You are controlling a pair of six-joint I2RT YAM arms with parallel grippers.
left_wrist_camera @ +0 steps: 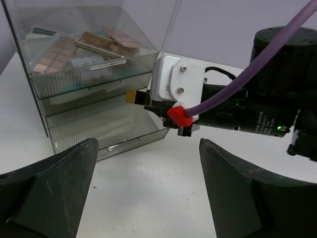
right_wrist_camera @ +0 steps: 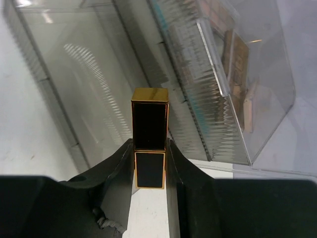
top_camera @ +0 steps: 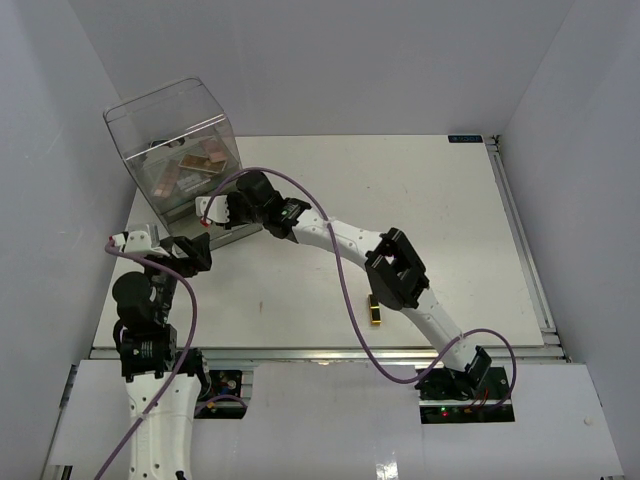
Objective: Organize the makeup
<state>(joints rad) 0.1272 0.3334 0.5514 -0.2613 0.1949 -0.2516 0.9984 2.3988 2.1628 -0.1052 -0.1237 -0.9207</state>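
My right gripper (top_camera: 208, 212) (right_wrist_camera: 150, 161) is shut on a black-and-gold lipstick tube (right_wrist_camera: 150, 121). It holds the tube just in front of the drawers of the clear box (top_camera: 165, 115). The tube's gold end (left_wrist_camera: 132, 96) points at the box. Pink-brown eyeshadow palettes (left_wrist_camera: 49, 58) (left_wrist_camera: 105, 43) and a white-blue sachet (left_wrist_camera: 85, 62) lie in the box's top tray. A second lipstick tube (top_camera: 375, 312) lies on the table beside the right arm. My left gripper (top_camera: 196, 254) (left_wrist_camera: 148, 191) is open and empty, well above the table in front of the box.
The clear box (left_wrist_camera: 29, 29) has stacked ribbed drawers (left_wrist_camera: 109, 131), the lowest pulled out a little. White walls close in the table on the left, back and right. The right arm's purple cable (top_camera: 345, 290) loops over the table.
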